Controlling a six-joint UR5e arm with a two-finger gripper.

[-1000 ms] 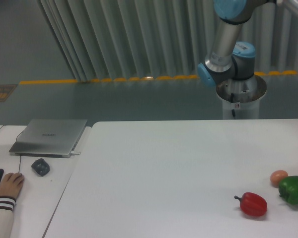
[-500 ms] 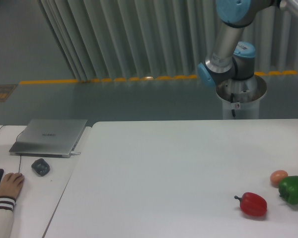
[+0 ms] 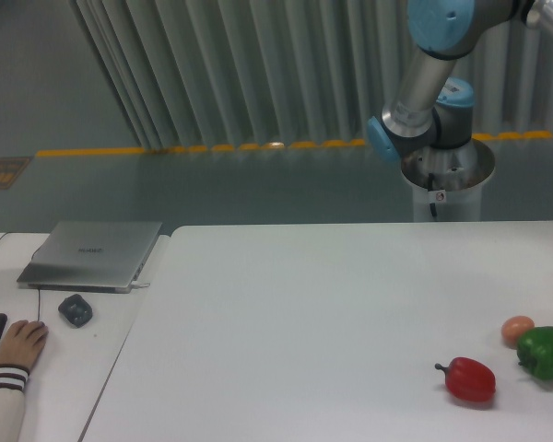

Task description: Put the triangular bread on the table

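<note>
**Triangular bread out of sight; arm's base and elbow alone in frame**

The triangular bread shows nowhere in the single camera view, and neither does the gripper, so how its fingers stand cannot be told from here.

What does show is the table (image 3: 286, 313), a broad, smooth white slab with a matte sheen, filling the lower frame. Taking its middle as the clock's centre, three small things sit together at about 4 o'clock near the right edge: a glossy red pepper (image 3: 469, 378) with a dark stem, a lumpy green pepper (image 3: 545, 352) just beside it and partly cut by the frame, and a small round orange-brown ball (image 3: 517, 329), smooth as an egg, touching or nearly touching the green one.

At about 1 o'clock, beyond the table's far edge, the robot arm (image 3: 422, 92) rises from a round metal pedestal: silver tubes, pale blue plastic joint caps, the upper link running out of the top of the frame.

At 9 o'clock stands a narrower white desk (image 3: 92, 354) bearing a closed grey laptop (image 3: 92, 253), flat and brushed, a dark rounded mouse (image 3: 75, 309), and a person's hand (image 3: 20, 343) in a striped cuff by a black keyboard's corner.
</note>
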